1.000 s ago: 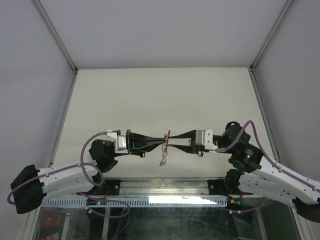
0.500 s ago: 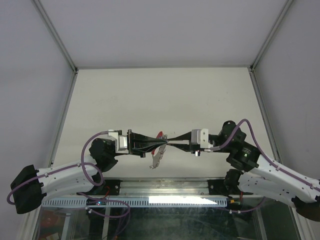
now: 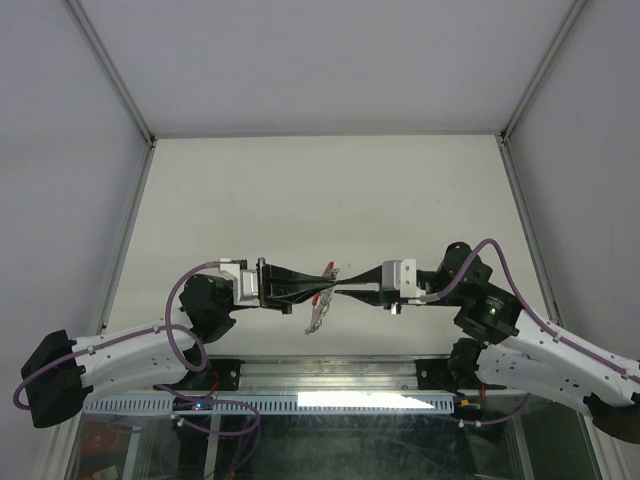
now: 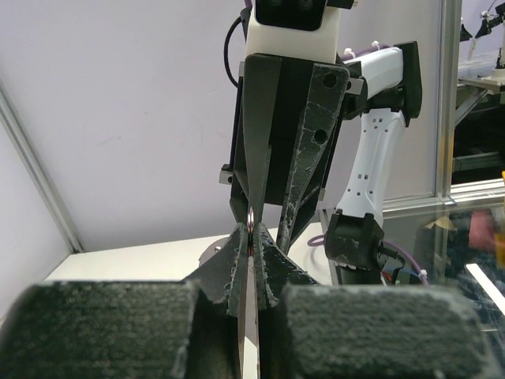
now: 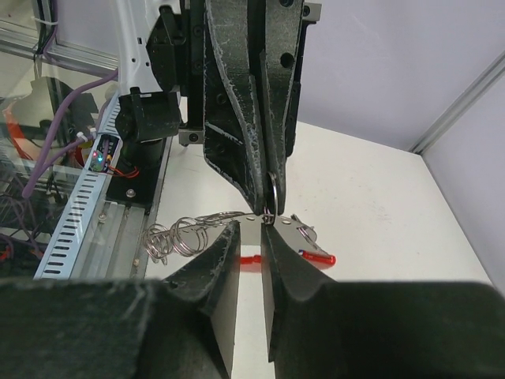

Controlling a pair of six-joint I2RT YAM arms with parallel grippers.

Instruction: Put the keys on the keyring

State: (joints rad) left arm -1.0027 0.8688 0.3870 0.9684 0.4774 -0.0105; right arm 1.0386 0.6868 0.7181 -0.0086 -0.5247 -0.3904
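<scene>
Top external view shows the keyring (image 3: 319, 312) lifted over the near middle of the worktop (image 3: 320, 190), caught between both arms meeting tip to tip. Left gripper (image 3: 324, 284) is clamped flat on the silvery ring (image 4: 249, 227). Right gripper (image 5: 251, 234) stands narrow at the ring's edge, and whether it nips anything I cannot tell. Red tab (image 5: 318, 257) and chain (image 5: 180, 234) dangle below. No key is plain to see. Best done, I judge, with the left pinch firm and the right working the coil in small, slow moves.
</scene>
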